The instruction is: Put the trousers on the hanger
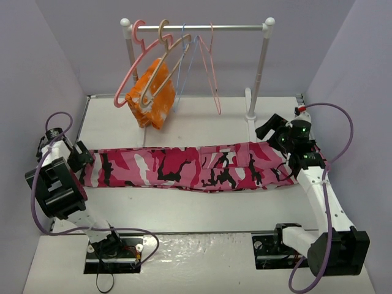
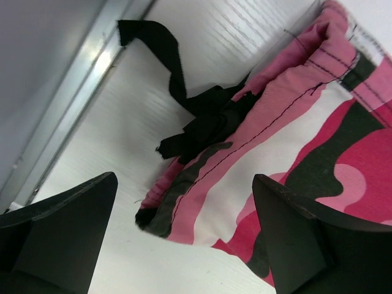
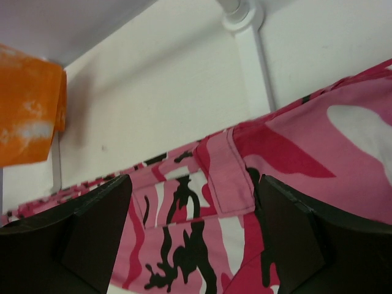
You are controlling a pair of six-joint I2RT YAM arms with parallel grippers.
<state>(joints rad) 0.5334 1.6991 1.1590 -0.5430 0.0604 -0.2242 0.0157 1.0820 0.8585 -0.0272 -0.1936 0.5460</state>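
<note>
Camouflage trousers lie stretched full length across the table, one end under each of the robot's open grippers. In the left wrist view the left gripper stands spread wide, its dark fingers clear of the cloth; a hem and a loose black fabric tie lie flat between and just beyond the fingertips. The right gripper is likewise wide apart and grasps nothing, with the other end of the trousers spread below and between its fingers.

The garment looks laid out this way to pull it straight, so that it can be gathered or folded cleanly for the next pick-up. The beige hanger hangs on the clothes rail, well beyond both sets of fingertips. It appears to carry nothing; an orange-and-white cloth hangs on the pink hanger next to it. No part of the trousers touches the hanger, so the hanging itself is not yet begun.
</note>
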